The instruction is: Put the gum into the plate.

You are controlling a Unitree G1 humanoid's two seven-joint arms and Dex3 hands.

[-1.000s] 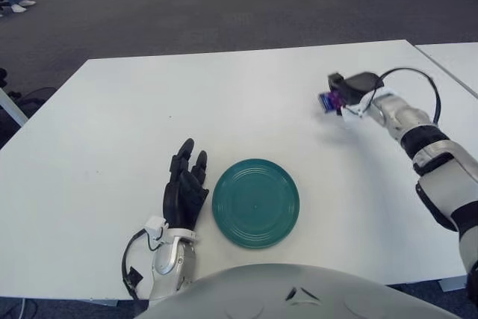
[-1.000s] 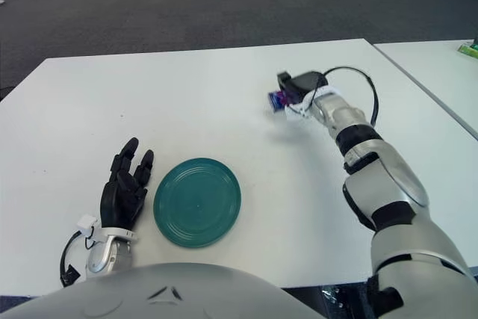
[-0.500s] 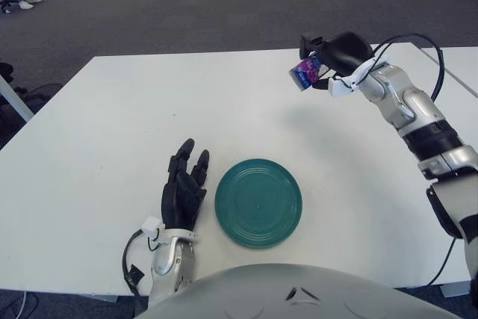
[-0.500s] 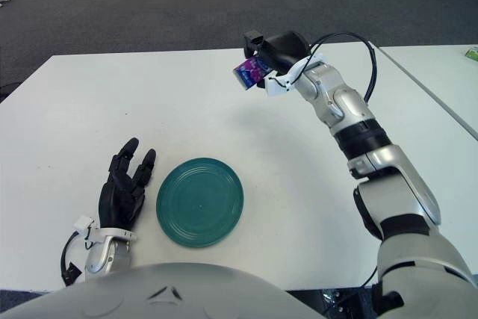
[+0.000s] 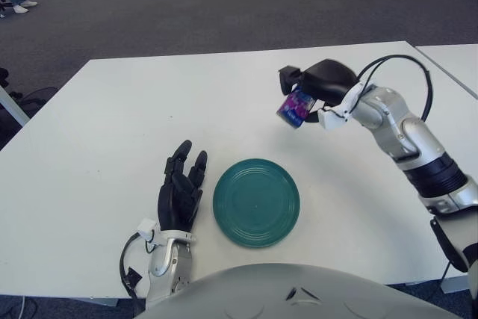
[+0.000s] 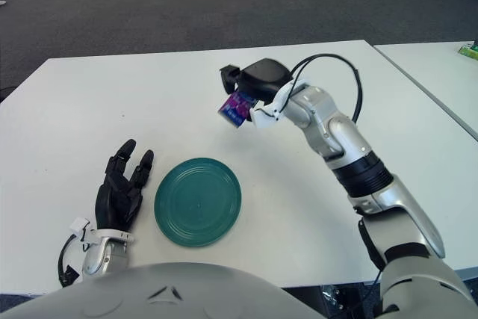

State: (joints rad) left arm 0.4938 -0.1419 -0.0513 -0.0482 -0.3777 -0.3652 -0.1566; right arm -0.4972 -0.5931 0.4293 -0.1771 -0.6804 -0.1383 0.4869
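The right hand [image 5: 312, 89] is closed around the gum [image 5: 296, 107], a small purple-blue container with a glossy printed wrap, seemingly cylindrical, carried in the air above the desk [image 5: 97, 125] beyond the plate [image 5: 256, 202], presumably so it can be lowered in from overhead. The plate is a round, teal, shallow disc with faint concentric rings. The left hand [image 5: 179, 192] is turned on its side beside it, black fingers spread, holding nothing.

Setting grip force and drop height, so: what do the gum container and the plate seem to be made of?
The gum container, held in the right robot hand, looks like plastic under a glossy blue-purple printed label; the body is mostly covered. The plate looks like hard teal plastic or glazed ceramic: faint concentric rings, soft sheen. The left robot hand rests on the table.
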